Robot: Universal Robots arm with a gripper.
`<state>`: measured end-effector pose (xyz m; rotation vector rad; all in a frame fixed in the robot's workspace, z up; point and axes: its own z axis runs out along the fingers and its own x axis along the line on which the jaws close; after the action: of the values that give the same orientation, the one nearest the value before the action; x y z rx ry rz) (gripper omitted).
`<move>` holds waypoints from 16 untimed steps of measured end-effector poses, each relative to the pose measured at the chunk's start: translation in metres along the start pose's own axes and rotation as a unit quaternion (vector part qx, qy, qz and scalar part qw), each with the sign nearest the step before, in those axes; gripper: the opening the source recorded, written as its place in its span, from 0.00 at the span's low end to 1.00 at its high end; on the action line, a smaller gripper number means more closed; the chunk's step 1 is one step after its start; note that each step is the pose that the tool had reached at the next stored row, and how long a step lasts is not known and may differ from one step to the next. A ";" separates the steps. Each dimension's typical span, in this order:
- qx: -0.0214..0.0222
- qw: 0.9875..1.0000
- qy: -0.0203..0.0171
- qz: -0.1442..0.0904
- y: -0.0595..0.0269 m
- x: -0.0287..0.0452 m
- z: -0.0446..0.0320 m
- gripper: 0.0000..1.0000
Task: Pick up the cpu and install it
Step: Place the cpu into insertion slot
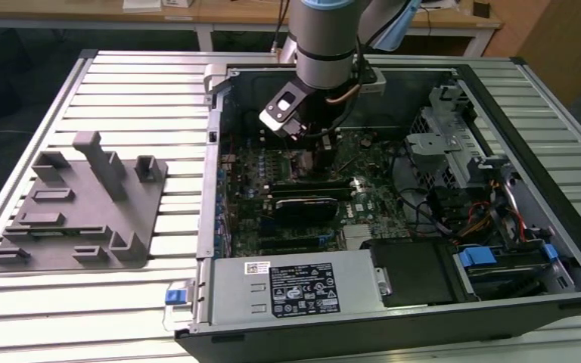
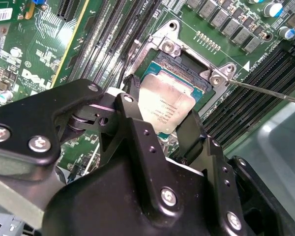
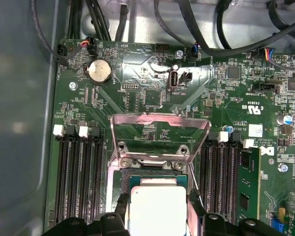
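Note:
The cpu, a flat silver square with a pale rim, sits between my gripper's two black fingers, which are shut on its opposite edges. It hangs right over the open black socket on the green motherboard, slightly off-square to the frame; I cannot tell whether it touches the socket. In the first wrist view the cpu lies just below the socket's raised metal load plate. In the exterior view the gripper reaches down into the open computer case.
Memory slots flank the socket on both sides, and a thin metal lever juts out beside it. Cables run along the case wall. A grey fixture block lies on the slatted table at the exterior view's left.

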<state>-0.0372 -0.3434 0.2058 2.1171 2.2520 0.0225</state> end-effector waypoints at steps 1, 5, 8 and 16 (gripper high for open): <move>0.000 1.000 0.000 0.000 0.0000 0.0000 0.0000 0.54; 0.000 1.000 0.000 0.000 -0.0001 0.0001 0.0016 0.54; 0.000 1.000 0.000 0.000 -0.0003 0.0001 0.0029 0.54; 0.000 1.000 0.000 0.000 -0.0029 0.0025 0.0047 0.54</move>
<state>-0.0400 -0.3412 0.2009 2.1170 2.2520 0.0227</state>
